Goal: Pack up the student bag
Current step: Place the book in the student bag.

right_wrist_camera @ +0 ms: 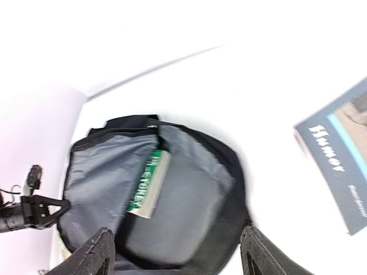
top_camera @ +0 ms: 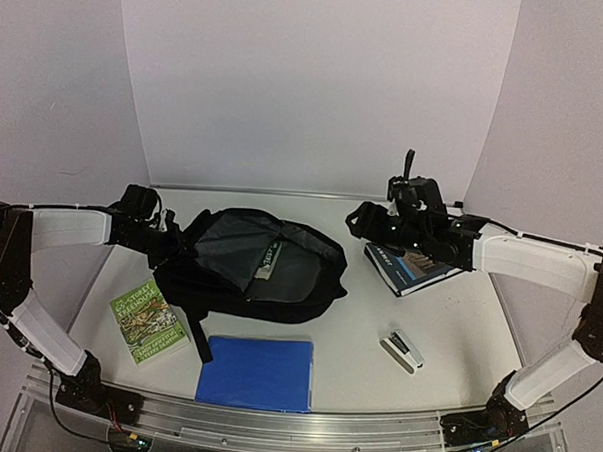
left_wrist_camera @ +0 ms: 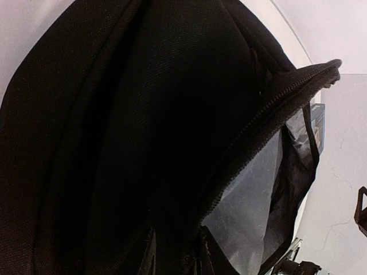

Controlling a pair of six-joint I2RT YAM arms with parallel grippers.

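Observation:
The student bag [top_camera: 279, 285], a black backpack, lies open in the middle of the table with its grey lining showing. A green-spined book [top_camera: 268, 257] sits inside it. My left gripper [top_camera: 171, 242] is at the bag's left edge, partly open at the black fabric of the opening's rim [left_wrist_camera: 178, 240]; the grey lining [left_wrist_camera: 252, 200] shows beyond it. My right gripper [top_camera: 367, 221] hovers open and empty above the table, just right of the bag. In the right wrist view its spread fingers [right_wrist_camera: 94, 252] frame the open bag [right_wrist_camera: 229, 166] and the book inside [right_wrist_camera: 146, 183].
A blue "Humor" book [top_camera: 410, 269] lies right of the bag, under my right arm. A green paperback [top_camera: 149, 321] lies front left, a blue flat folder [top_camera: 255, 372] front centre, and a stapler [top_camera: 402, 351] front right. Walls enclose the table's back and sides.

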